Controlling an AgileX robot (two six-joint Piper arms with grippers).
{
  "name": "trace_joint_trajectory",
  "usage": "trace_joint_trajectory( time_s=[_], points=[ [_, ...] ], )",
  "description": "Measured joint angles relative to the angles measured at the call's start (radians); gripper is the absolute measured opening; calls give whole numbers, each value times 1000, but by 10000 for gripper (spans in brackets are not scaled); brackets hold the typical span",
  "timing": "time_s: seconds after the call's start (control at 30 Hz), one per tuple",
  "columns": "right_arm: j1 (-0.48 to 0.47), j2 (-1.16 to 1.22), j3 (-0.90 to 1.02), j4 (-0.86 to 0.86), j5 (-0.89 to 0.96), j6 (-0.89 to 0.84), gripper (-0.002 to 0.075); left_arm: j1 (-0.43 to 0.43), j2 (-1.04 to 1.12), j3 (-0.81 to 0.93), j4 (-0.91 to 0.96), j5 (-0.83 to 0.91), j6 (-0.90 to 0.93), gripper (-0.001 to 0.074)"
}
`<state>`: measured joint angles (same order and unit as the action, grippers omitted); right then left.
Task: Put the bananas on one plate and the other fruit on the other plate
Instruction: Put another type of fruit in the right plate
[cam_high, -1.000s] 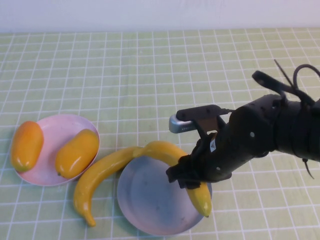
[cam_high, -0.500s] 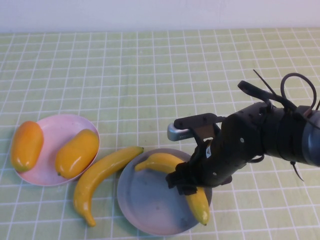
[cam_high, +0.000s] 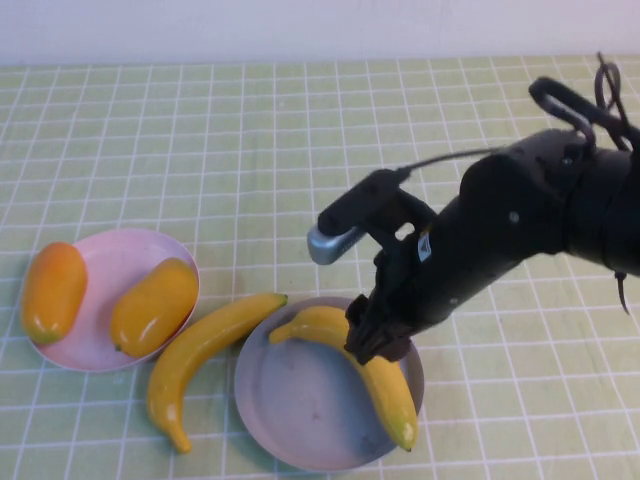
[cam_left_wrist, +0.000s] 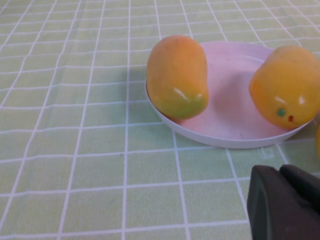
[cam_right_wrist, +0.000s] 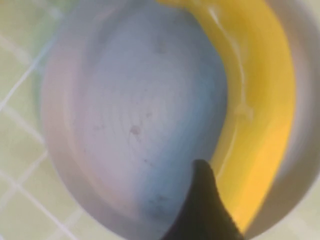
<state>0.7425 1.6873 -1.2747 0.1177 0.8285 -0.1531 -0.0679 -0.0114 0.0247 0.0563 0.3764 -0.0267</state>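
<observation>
One banana (cam_high: 385, 385) lies inside the grey-blue plate (cam_high: 290, 400), along its right side. My right gripper (cam_high: 372, 345) hangs just above that banana's middle, open and holding nothing. In the right wrist view one dark finger (cam_right_wrist: 200, 205) shows over the plate (cam_right_wrist: 130, 110) beside the banana (cam_right_wrist: 260, 100). The second banana (cam_high: 205, 350) lies on the table, its tip at the plate's left rim. Both mangoes (cam_high: 52, 290) (cam_high: 153, 305) sit on the pink plate (cam_high: 110, 260). My left gripper (cam_left_wrist: 281, 175) is shut and empty, low near the pink plate (cam_left_wrist: 230, 115) and the mangoes (cam_left_wrist: 177, 75) (cam_left_wrist: 287, 85).
A green checked cloth (cam_high: 250, 150) covers the table, with a white wall along the far edge. The right arm's dark body (cam_high: 520, 230) reaches in from the right over the plate's far right side. The left arm does not show in the high view.
The right gripper lowered the banana onto the grey-blue plate, let it go and rose a little. The banana now rests in the plate. The other banana and the mangoes have not moved.
</observation>
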Motion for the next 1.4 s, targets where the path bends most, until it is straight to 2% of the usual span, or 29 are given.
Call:
trace_joint_trajectory(
  time_s=[0.13, 0.3, 0.4, 0.5, 0.67, 1.0, 1.4],
  points=[
    [0, -5, -90, 17, 31, -307, 445, 0, 0, 0, 0, 0, 0, 0],
    [7, 20, -172, 182, 26, -776, 445, 0, 0, 0, 0, 0, 0, 0],
    [23, 68, -211, 293, 15, -962, 445, 0, 0, 0, 0, 0, 0, -3],
    [44, 135, -260, 346, 10, -1067, 445, 0, 0, 0, 0, 0, 0, -3],
    [60, 270, -388, 357, 23, -1125, 445, 0, 0, 0, 0, 0, 0, -3],
    [84, 503, -661, 308, 164, -1132, 445, 0, 0, 0, 0, 0, 0, -3],
    [86, 590, -736, 227, 193, -1104, 445, 0, 0, 0, 0, 0, 0, -3]
  ],
)
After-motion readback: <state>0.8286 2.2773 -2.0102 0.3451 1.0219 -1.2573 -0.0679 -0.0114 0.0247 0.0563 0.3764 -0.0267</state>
